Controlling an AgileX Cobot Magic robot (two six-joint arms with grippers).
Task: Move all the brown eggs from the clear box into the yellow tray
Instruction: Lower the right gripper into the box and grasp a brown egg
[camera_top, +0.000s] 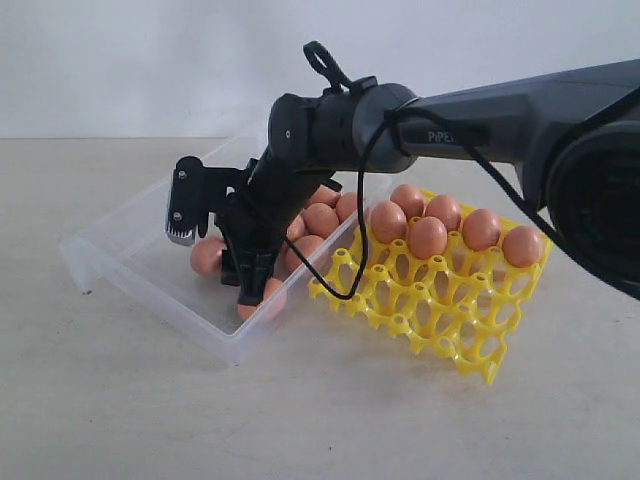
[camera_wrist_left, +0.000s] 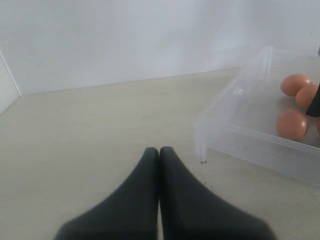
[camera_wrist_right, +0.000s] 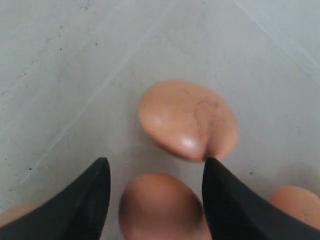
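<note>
My right gripper (camera_wrist_right: 156, 167) stands open astride one brown egg (camera_wrist_right: 160, 210). I judge it light, slick, brittle: grip gently across its middle; left gripper (camera_wrist_left: 159, 150) closed, empty.

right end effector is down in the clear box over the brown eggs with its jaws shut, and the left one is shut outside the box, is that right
Not quite. The right end effector has its jaws apart, not shut, with a brown egg between them, as the right wrist view shows. The rest holds: it is down in the clear box, and the left end effector is shut outside it.
</note>
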